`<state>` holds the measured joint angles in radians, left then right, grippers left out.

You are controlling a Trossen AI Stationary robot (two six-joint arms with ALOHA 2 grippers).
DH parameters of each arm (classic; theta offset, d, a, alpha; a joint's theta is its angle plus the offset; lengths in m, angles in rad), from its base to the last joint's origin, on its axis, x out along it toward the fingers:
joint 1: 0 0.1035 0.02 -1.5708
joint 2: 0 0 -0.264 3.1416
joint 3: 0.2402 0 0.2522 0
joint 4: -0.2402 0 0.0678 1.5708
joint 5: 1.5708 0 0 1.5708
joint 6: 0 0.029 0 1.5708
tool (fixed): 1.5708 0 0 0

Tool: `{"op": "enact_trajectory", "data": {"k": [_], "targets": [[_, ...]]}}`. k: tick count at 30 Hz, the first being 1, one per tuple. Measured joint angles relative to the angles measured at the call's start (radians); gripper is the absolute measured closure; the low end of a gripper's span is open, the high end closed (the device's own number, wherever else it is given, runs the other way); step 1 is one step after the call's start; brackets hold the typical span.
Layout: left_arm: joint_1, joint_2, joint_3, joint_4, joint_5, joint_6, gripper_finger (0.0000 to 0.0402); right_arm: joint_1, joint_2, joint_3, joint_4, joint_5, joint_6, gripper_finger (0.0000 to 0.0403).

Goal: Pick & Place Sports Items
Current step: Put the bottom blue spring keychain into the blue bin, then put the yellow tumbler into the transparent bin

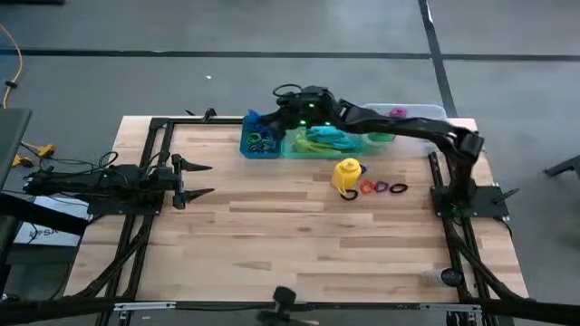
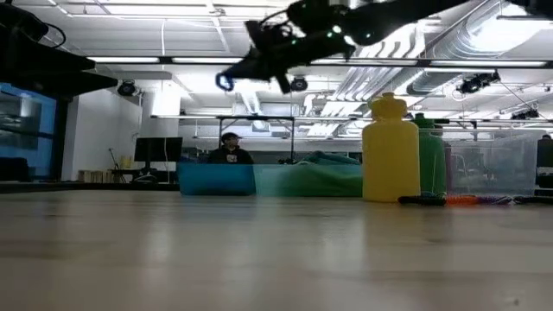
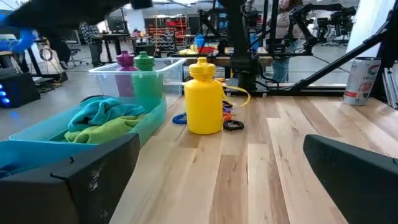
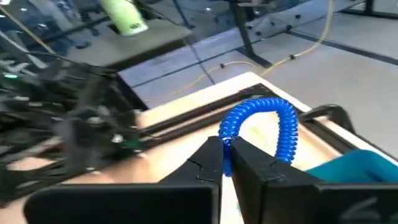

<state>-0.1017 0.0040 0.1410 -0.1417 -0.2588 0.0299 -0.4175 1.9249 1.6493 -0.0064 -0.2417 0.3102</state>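
On the left of the worktop (image 1: 299,226) the left end effector (image 1: 201,179) waits with its fingers spread wide and nothing between them. It lies well apart from the bins, so it adds no risk as long as it is not moved.

Further right, at the far edge, the right arm reaches across to the blue bin (image 1: 260,142). The right end effector (image 4: 227,155) hangs above that bin with its fingers closed on a blue coiled ring (image 4: 264,124). The grip takes only one small bit of the coil and the rest loops free, so the springy ring could slip out or snag on a finger when released. High up as it looks in the low view, it might also bounce off the bin's rim onto the wood, or land in the neighbouring green bin (image 1: 313,145), where the teal cloth (image 1: 328,138) and lime-green cloth (image 3: 102,129) already lie.

Right again, the yellow bottle (image 1: 347,175) stands upright on the worktop just near of the bins, and the small rings (image 1: 382,187) lie in a row beside it. The arm's return path probably runs close over them, and a low sweep could tip the bottle and scatter the rings.

Furthest right, the purple bottle (image 3: 125,74) and green bottle (image 3: 145,78) stand in the clear bin (image 1: 412,113).
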Motion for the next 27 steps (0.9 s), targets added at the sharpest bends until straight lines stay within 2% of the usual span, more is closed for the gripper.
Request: {"op": "enact_trajectory", "data": {"k": [7, 14, 16, 20, 27], "targets": [[0.0, 0.0, 0.0, 0.0, 0.0, 0.0, 0.0034, -0.032, 0.089, 0.0, 0.023, 0.03, -0.027, 0.0402], [0.0, 0.0, 0.0, 0.0, 0.0, 0.0, 0.0034, -0.037, 0.124, 0.0, 0.016, 0.033, -0.048, 0.0393], [0.0, 0.0, 0.0, 0.0, 0.0, 0.0, 0.0034, -0.037, 0.125, 0.0, 0.005, 0.039, -0.059, 0.0372], [0.0, 0.0, 0.0, 0.0, 0.0, 0.0, 0.0034, -0.036, 0.125, 0.0, 0.001, 0.052, -0.08, 0.0304], [0.0, 0.0, 0.0, 0.0, 0.0, 0.0, 0.0034, -0.036, 0.09, -0.001, -0.046, 0.015, -0.09, 0.0208]]}}
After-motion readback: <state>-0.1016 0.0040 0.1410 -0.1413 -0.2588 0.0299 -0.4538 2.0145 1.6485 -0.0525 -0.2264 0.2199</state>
